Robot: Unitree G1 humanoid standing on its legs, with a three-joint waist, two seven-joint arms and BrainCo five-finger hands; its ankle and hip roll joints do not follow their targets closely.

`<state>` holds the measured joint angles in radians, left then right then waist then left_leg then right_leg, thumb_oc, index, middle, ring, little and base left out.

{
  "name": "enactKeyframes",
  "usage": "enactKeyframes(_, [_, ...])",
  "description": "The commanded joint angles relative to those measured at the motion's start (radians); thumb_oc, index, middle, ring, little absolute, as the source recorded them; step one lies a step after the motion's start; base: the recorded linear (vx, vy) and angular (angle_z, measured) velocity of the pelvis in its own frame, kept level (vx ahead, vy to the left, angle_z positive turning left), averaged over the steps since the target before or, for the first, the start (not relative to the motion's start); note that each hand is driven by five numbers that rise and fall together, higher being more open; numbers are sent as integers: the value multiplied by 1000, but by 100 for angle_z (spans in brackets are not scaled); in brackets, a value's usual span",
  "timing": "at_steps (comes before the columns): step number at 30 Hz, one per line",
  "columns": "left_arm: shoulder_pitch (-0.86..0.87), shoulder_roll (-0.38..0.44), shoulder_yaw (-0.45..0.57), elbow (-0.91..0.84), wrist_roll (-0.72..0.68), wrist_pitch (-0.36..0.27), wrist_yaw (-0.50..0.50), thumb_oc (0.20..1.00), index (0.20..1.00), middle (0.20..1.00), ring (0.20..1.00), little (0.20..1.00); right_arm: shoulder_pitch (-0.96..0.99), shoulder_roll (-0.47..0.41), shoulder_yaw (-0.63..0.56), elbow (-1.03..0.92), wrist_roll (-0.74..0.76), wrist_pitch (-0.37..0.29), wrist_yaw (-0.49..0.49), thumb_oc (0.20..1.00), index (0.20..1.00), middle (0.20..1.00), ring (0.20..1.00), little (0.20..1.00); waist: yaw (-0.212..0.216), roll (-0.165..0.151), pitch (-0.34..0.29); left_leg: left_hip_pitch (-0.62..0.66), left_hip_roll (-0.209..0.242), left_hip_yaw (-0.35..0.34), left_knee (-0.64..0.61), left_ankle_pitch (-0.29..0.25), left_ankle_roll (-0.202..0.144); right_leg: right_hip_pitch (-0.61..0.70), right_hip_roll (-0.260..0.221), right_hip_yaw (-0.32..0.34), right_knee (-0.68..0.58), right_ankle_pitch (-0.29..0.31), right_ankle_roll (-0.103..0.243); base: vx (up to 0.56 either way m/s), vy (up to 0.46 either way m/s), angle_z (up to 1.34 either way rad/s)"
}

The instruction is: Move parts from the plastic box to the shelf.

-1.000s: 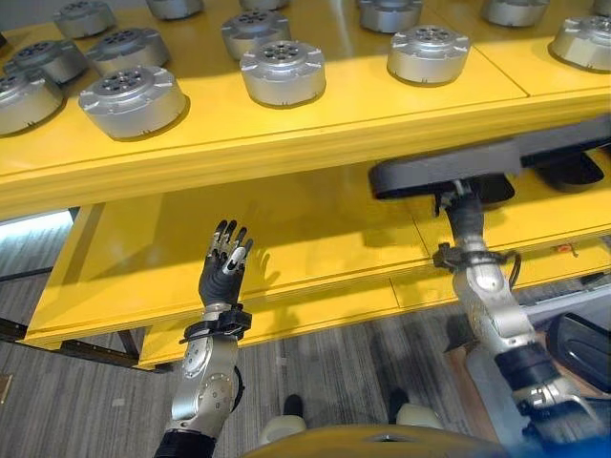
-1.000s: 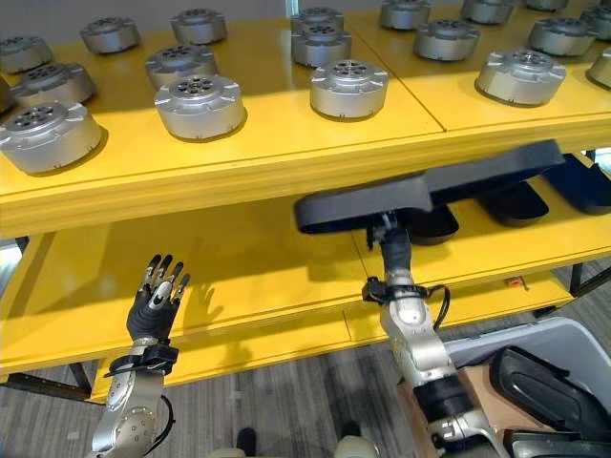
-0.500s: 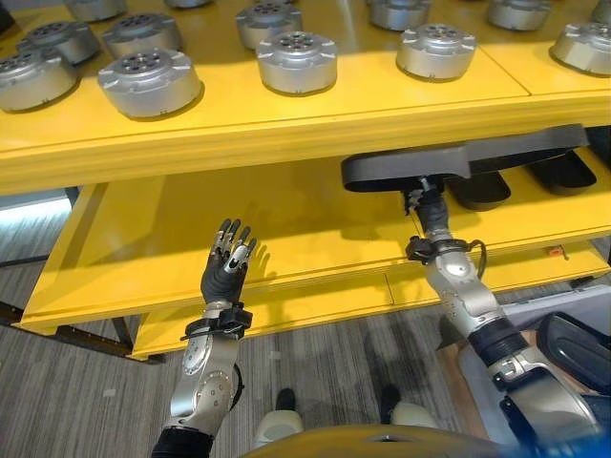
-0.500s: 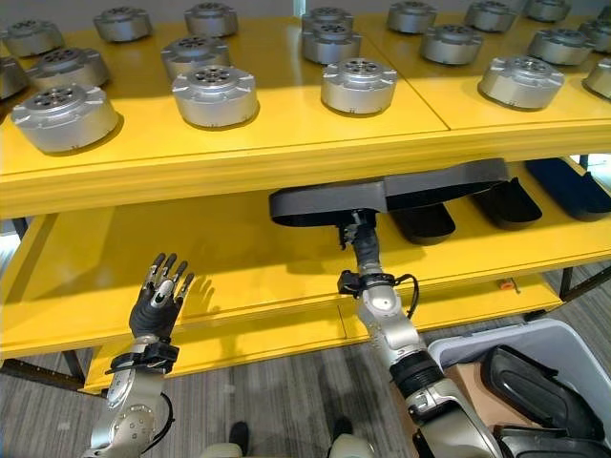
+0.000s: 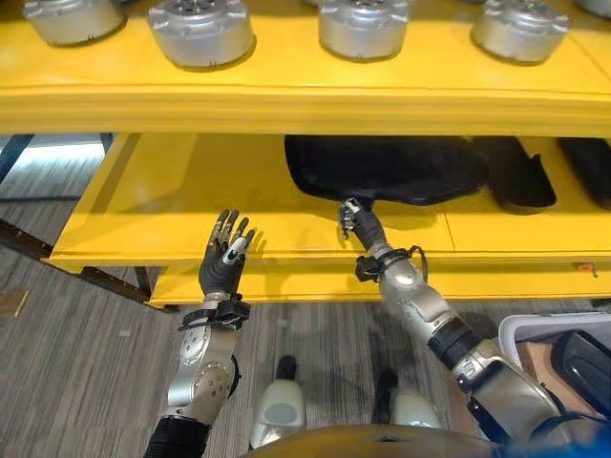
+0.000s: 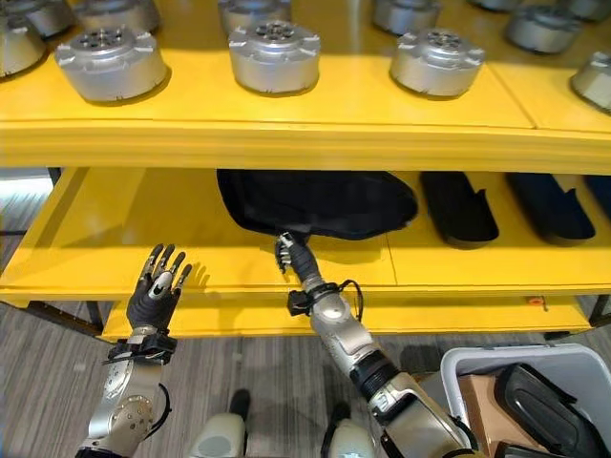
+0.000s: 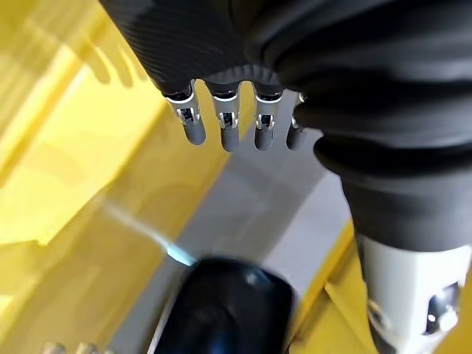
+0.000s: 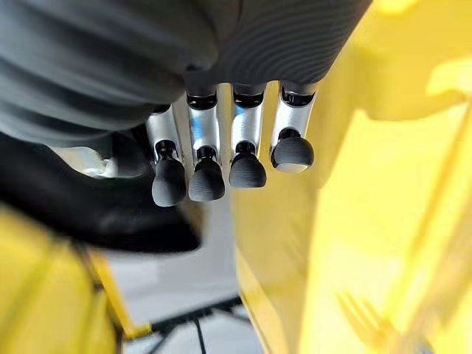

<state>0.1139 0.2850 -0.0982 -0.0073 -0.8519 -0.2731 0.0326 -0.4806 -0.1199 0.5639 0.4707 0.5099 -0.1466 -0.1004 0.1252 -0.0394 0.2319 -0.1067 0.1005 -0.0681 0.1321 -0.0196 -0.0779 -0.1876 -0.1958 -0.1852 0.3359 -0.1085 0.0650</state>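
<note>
A large flat black part (image 5: pixel 382 170) is held in my right hand above the lower yellow shelf (image 5: pixel 162 196), tucked under the upper shelf (image 5: pixel 286 93). My right hand (image 5: pixel 351 219) is at the part's near edge, with its fingers (image 8: pixel 208 158) curled against the dark part (image 8: pixel 110 214). My left hand (image 5: pixel 224 260) is held up in front of the lower shelf's front left edge, fingers (image 7: pixel 221 125) straight and holding nothing. The grey plastic box (image 6: pixel 516 358) sits on the floor at the lower right with another black part (image 6: pixel 549 405) inside.
Several round silver parts (image 6: pixel 277 52) stand in rows on the upper shelf. Two narrower black parts (image 6: pixel 458 205) (image 6: pixel 549 205) lie on the lower shelf to the right of the large one. The lower shelf's left half is bare yellow.
The camera has tilted down. My right hand has carried the black part left and in under the upper shelf, where the hand still holds it above the lower shelf. The left hand has kept its pose.
</note>
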Motion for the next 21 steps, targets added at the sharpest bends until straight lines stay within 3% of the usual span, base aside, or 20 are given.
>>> enactKeyframes(1, [-13,46,1,-94,16,-55,5,1000,1000,1000,1000,1000,-119,27,-18,-24,28,-56,9,200,200,200,200,200,-3,-20,8,35,14,-43,68,-135,22,73,-78,91,-26,6,75,-51,28,5])
enactKeyframes(10, [-19,51,-6,-101,22,-61,20,1000,1000,1000,1000,1000,-106,32,-3,-3,-3,-48,2,200,200,200,200,200,-10,-11,54,6,3,-46,123,-154,21,41,-86,102,29,-6,74,-20,9,1])
enactKeyframes(21, [-1,57,-6,-97,20,-66,7,1000,1000,1000,1000,1000,-120,-69,-107,-99,-59,-82,-61,200,200,200,200,200,-30,-14,51,12,17,-42,98,-139,17,30,-77,105,19,1,73,0,0,0])
